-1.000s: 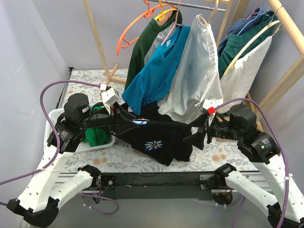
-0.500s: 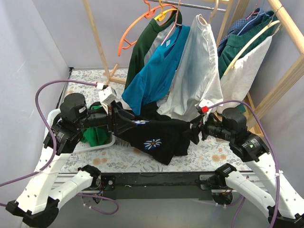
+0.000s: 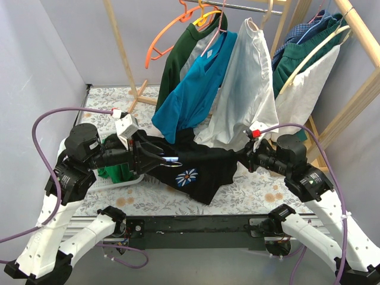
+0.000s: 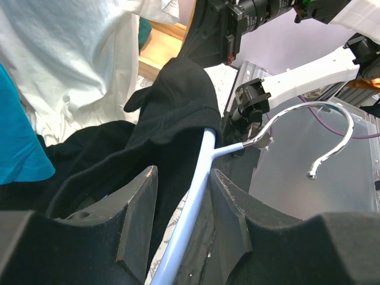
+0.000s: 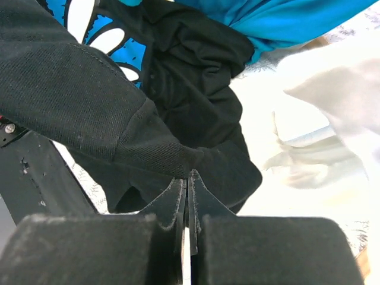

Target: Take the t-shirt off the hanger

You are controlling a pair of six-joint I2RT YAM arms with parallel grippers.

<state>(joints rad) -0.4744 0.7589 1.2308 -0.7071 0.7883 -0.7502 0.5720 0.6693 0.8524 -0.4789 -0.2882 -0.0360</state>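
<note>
The black t-shirt (image 3: 199,169) with a flower print hangs stretched between my two grippers above the table. It is draped over a pale blue hanger (image 4: 199,172) whose metal hook (image 4: 332,133) points toward the right arm. My left gripper (image 3: 157,159) is shut on the hanger's arm, with black cloth beside it between the fingers (image 4: 181,172). In the left wrist view the t-shirt (image 4: 172,101) bunches over the hanger's shoulder. My right gripper (image 3: 242,155) is shut on the edge of the t-shirt's sleeve (image 5: 89,101), the cloth pinched at the tips of the right gripper (image 5: 190,175).
Behind, a wooden rack holds a blue shirt (image 3: 193,95), a white shirt (image 3: 249,95), a dark green garment (image 3: 177,59) and orange hangers (image 3: 169,32). A white basket (image 3: 127,181) with green cloth sits at the left. A floral cloth (image 3: 267,193) covers the table.
My right gripper moved left to the sleeve and shut on it. My left arm drew back to the left with the hanger, pulling the t-shirt along.
</note>
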